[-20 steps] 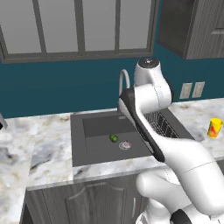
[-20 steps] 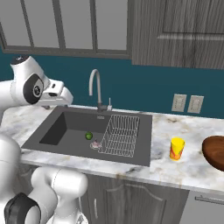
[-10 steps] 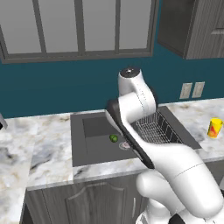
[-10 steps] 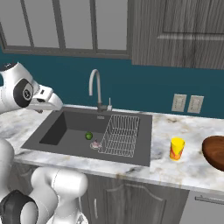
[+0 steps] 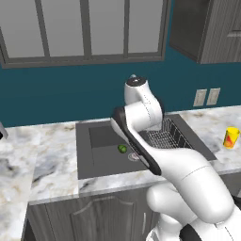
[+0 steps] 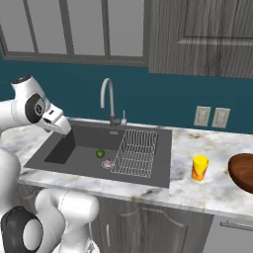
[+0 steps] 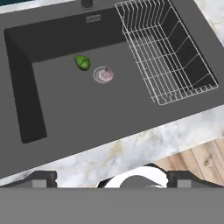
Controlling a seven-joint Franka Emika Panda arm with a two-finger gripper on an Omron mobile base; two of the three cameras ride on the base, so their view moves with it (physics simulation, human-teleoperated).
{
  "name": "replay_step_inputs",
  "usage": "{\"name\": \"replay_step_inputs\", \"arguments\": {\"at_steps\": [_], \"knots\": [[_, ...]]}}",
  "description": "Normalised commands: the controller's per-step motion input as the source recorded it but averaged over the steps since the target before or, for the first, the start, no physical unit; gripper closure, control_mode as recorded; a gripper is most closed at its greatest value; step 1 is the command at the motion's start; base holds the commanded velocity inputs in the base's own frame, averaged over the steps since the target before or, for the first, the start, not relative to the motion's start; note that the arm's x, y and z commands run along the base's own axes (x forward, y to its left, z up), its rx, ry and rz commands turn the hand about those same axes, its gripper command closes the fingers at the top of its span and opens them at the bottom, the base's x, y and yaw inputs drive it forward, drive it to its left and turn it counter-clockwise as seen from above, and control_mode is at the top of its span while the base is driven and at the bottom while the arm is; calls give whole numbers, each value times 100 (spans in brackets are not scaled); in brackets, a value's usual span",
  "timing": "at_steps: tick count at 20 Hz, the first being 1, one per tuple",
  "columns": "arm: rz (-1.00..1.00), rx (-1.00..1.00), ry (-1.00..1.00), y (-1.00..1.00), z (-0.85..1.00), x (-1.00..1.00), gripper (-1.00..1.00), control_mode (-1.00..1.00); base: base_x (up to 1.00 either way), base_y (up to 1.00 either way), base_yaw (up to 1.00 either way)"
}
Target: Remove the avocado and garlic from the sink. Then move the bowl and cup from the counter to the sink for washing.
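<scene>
The arm has swung left over the last second and its hand now looks down into the sink (image 7: 65, 127); the fingers are spread wide and hold nothing, so I think the first pick is only starting. The glossy green avocado (image 7: 82, 62) lies on the matte dark basin floor, just beside the pale, roundish garlic (image 7: 104, 75) sitting on the drain. The yellow cup (image 6: 199, 168) and the wood-like bowl (image 6: 243, 171) wait on the marbled tabletop (image 6: 217, 190).
</scene>
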Motion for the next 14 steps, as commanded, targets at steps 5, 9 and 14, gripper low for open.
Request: {"name": "replay_step_inputs", "arguments": {"at_steps": [5, 9, 14], "knots": [[-9, 0, 0, -1, -31, 14, -100, -100, 0, 0, 0], [0, 0, 0, -11, -28, 16, -100, -100, 0, 0, 0], [1, 0, 4, -18, -27, 19, -100, -100, 0, 0, 0]]}}
